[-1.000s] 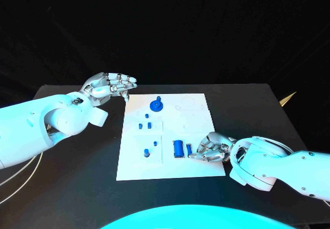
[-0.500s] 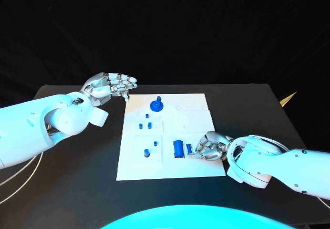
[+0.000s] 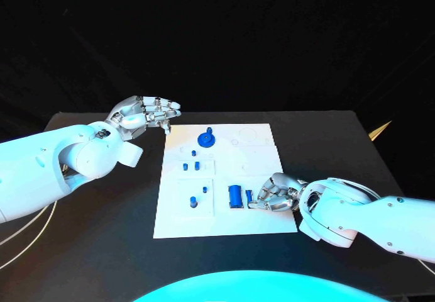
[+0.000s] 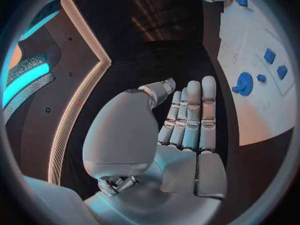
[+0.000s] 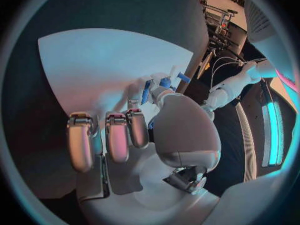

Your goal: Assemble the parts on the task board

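Note:
The white task board (image 3: pixel 263 151) lies mid-table. My right hand (image 3: pixel 276 192) hovers over its near right part, and its thumb and a finger pinch a thin blue peg (image 3: pixel 248 196) beside a thicker blue cylinder (image 3: pixel 236 195). The right wrist view shows the peg (image 5: pixel 147 91) at the thumb tip of that hand (image 5: pixel 144 130), above the board (image 5: pixel 94 70). A blue gear-like part (image 3: pixel 207 138) sits at the far end, and small blue pieces (image 3: pixel 191 166) lie mid-board. My left hand (image 3: pixel 145 113) hovers off the board's far left corner with nothing in it. Its fingers (image 4: pixel 187 120) lie straight side by side.
Two more small blue pieces (image 3: pixel 193 201) lie on the board's near left part. The black table (image 3: pixel 90 214) stretches to both sides of the board. In the left wrist view the gear (image 4: pixel 244 83) and the board (image 4: pixel 250 115) lie to the right of the fingers.
My right hand has stayed almost still by the peg and cylinder. The left hand and the other parts have not moved.

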